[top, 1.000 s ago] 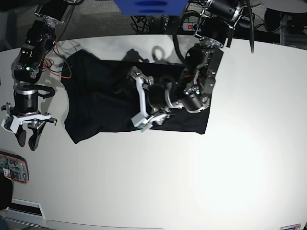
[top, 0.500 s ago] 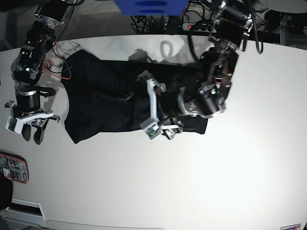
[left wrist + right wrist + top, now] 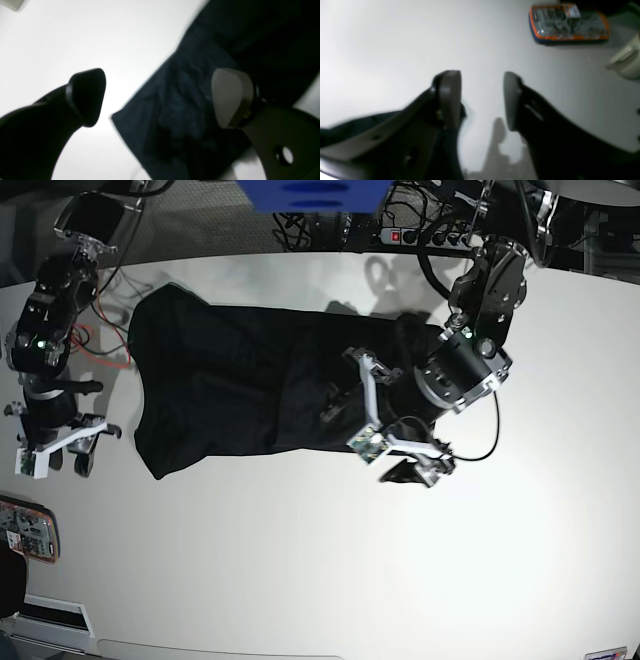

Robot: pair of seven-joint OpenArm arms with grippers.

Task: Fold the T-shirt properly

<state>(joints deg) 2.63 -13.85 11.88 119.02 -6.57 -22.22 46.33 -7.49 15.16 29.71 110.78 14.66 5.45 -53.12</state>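
Lying across the far half of the white table (image 3: 300, 560), the soft black short-sleeved T-shirt (image 3: 230, 395) looks only roughly gathered into a long band, so I'd say tidy folds remain. Left gripper (image 3: 400, 445) hangs spread wide above its near corner, gripping nothing; right gripper (image 3: 62, 461) sits part-spread and empty beside the shirt's other end.

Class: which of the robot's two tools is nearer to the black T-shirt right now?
Left. The left tool hangs open over the T-shirt's lower right corner. The right tool sits off to the shirt's other side, above bare table, clear of the cloth.
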